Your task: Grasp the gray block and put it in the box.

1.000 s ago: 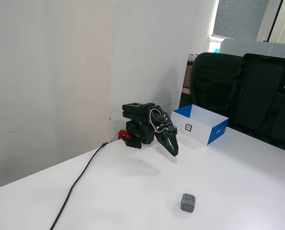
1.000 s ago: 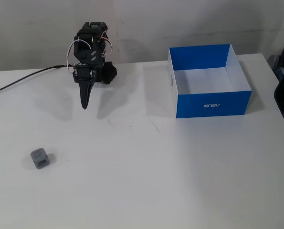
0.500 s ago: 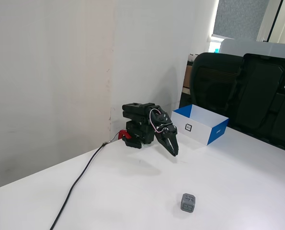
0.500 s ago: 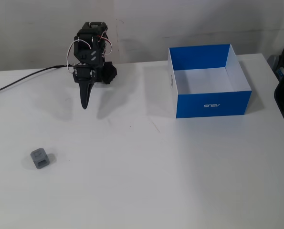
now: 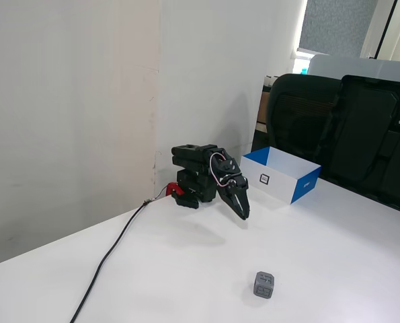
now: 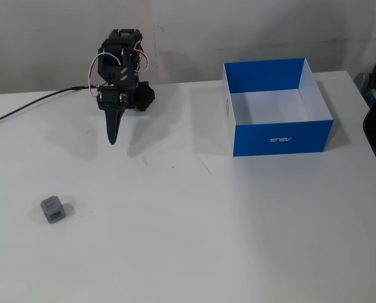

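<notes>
The gray block [image 5: 264,284] [image 6: 53,209] is a small dark gray cube with recessed faces, lying alone on the white table near its front. My gripper [image 5: 243,214] [image 6: 112,139] is black, folded close to the arm's base at the back, and points down above the table well away from the block. Its fingers are pressed together with nothing between them. The box [image 5: 300,190] [image 6: 282,137] is open-topped, with blue and white sides, and stands to the right of the arm in both fixed views. I see nothing inside it.
A black cable [image 5: 109,255] [image 6: 23,110] runs from the arm's base across the table to the left. A wall [image 5: 72,121] rises behind the arm. Black chairs [image 5: 347,128] stand beyond the table's far edge, behind the box.
</notes>
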Available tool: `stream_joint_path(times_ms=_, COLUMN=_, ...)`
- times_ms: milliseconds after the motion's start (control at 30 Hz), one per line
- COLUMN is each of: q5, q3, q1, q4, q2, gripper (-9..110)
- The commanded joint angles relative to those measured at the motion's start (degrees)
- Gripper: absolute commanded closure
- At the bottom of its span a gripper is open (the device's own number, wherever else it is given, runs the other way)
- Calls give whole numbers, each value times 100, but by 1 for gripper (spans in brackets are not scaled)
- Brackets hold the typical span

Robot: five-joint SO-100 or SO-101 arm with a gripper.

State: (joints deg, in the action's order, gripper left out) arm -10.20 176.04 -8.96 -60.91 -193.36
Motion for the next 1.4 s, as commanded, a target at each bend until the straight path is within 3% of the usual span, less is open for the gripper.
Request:
stream_joint_path(times_ms=0, q5=62, q3=-290, q1=62, q4=-149, q2=-105, gripper=101)
stream_joint_path(times_ms=300, q5=132, q3=-1081, q1=237, q4=-237, q2=352, gripper=101)
stream_joint_path(times_ms=667, q5=343, q3=-3656, q1=-202, q4=-185, q2=4201, gripper=101)
stream_joint_path(times_ms=1267, q5=272, q3=-4887, q1=-800, q4=237, q2=6451, gripper=101)
stream_joint_path(times_ms=1367, q5=-369, q3=-4904, q1=-879, q4=255, q2=6609, gripper=101)
